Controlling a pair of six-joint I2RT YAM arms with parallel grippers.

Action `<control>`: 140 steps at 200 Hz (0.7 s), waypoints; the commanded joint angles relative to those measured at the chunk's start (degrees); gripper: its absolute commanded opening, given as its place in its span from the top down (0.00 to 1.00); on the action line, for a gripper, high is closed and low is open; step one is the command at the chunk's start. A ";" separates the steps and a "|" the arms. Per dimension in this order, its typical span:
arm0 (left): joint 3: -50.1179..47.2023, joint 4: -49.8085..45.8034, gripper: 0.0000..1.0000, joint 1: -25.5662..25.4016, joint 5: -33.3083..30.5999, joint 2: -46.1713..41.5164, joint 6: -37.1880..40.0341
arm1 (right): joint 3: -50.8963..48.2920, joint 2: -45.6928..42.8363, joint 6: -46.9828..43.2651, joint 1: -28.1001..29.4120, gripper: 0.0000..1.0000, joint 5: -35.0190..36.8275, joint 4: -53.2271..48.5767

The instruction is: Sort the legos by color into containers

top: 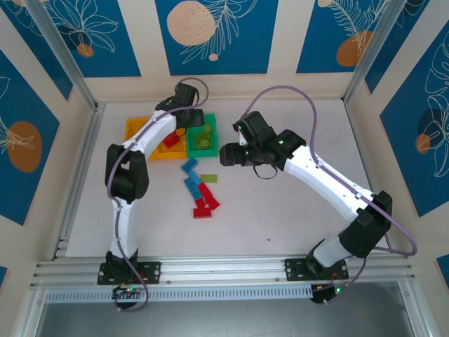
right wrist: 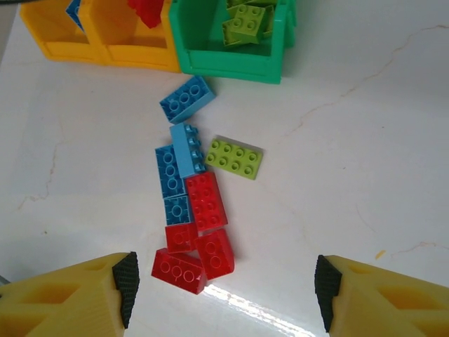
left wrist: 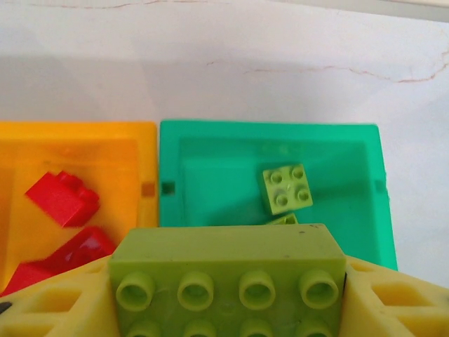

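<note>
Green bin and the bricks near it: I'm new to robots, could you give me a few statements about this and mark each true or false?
1. The left claw holds a lime green brick. True.
2. The green bin is empty. False: small lime green bricks lie in it.
3. The right claw grips a red brick. False: it is open and holds nothing.
4. Red bricks lie in the orange-yellow bin beside the green one. True.
5. A loose green brick lies on the table. True.
</note>
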 commanded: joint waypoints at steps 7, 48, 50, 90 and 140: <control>7.18 -3.62 0.34 0.25 2.22 2.79 1.57 | -0.89 -2.06 1.28 -0.32 0.30 1.49 -0.89; 7.71 -3.85 0.24 0.24 3.42 0.53 2.19 | -1.04 -1.36 1.42 -0.39 0.29 1.13 -0.49; 7.66 -3.88 0.23 0.22 3.49 0.32 2.19 | -1.01 -1.36 1.45 -0.39 0.29 1.09 -0.51; 5.47 -5.81 0.18 0.25 4.56 -4.88 2.76 | -0.77 0.00 1.91 -0.32 0.28 0.10 -0.36; -17.61 3.32 0.24 -0.21 13.22 -29.19 2.67 | -2.45 2.29 1.39 0.75 0.28 0.65 0.33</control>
